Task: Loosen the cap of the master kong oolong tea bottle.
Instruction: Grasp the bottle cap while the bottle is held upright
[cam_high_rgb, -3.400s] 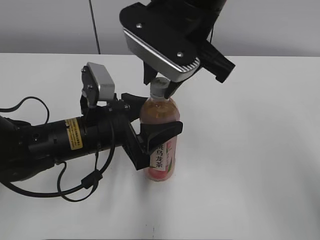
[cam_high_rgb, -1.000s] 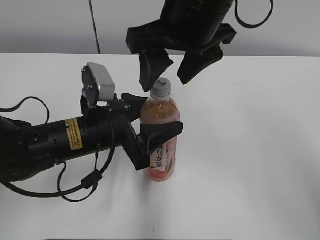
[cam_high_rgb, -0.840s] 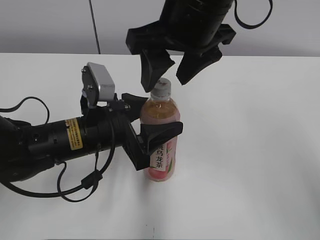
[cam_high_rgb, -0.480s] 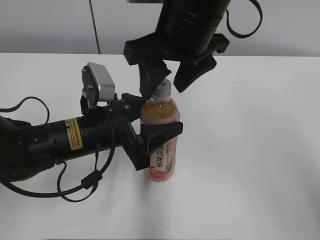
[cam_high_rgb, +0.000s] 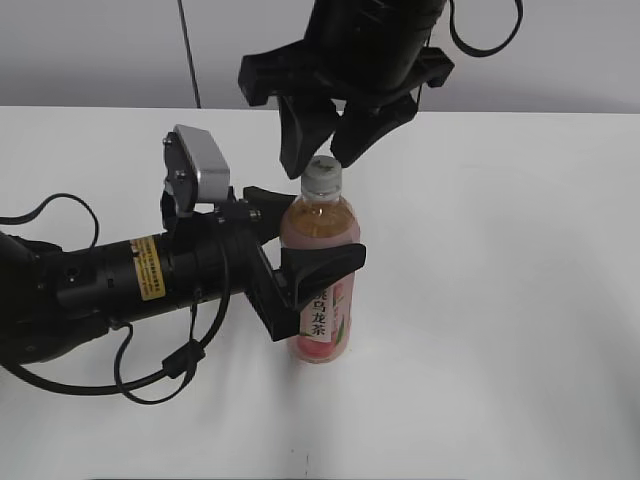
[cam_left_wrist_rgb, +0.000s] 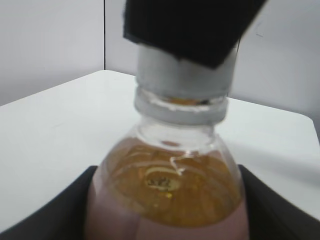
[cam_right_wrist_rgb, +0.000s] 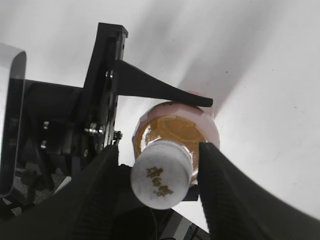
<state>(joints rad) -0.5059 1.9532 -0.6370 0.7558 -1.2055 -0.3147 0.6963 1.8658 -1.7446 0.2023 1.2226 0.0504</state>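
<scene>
My right gripper (cam_right_wrist_rgb: 159, 187) hangs over the cap (cam_right_wrist_rgb: 161, 180), fingers (cam_right_wrist_rgb: 95, 195) straddling it with a gap either side, released. My left gripper (cam_high_rgb: 315, 235) grasps the bottle (cam_high_rgb: 321, 270), upright at center frame on the white counter (cam_high_rgb: 500, 300).

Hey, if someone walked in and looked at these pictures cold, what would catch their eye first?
Probably the tea bottle standing upright mid-table, clamped around its body by the left gripper reaching in from the left. Next, the right gripper coming down from above, its fingers either side of the white cap.
</scene>
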